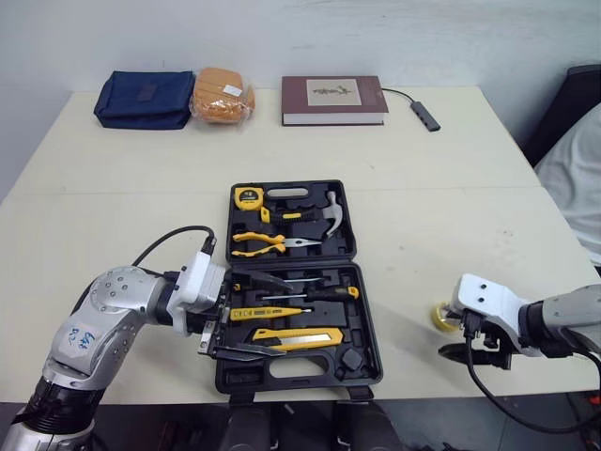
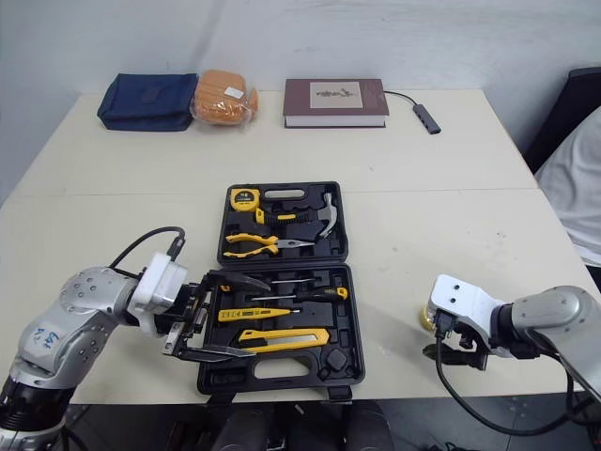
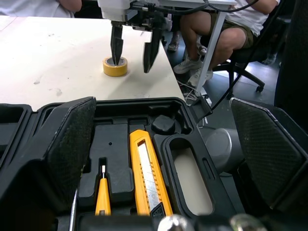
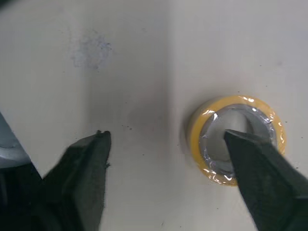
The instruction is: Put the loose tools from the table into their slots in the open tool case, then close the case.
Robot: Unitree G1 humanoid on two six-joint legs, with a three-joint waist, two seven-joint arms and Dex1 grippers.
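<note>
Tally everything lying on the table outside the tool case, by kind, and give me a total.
Blue pouch: 1
Orange packet: 1
Book: 1
Cabled adapter: 1
Yellow tape roll: 1
Total: 5

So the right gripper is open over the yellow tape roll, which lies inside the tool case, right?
No. The tape roll lies on the table, to the right of the tool case, as the left eye view shows. The right gripper is open over it.

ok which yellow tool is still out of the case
The yellow tape roll, flat on the table at the right gripper; the tape measure, pliers and utility knife all sit in the open case.
</note>
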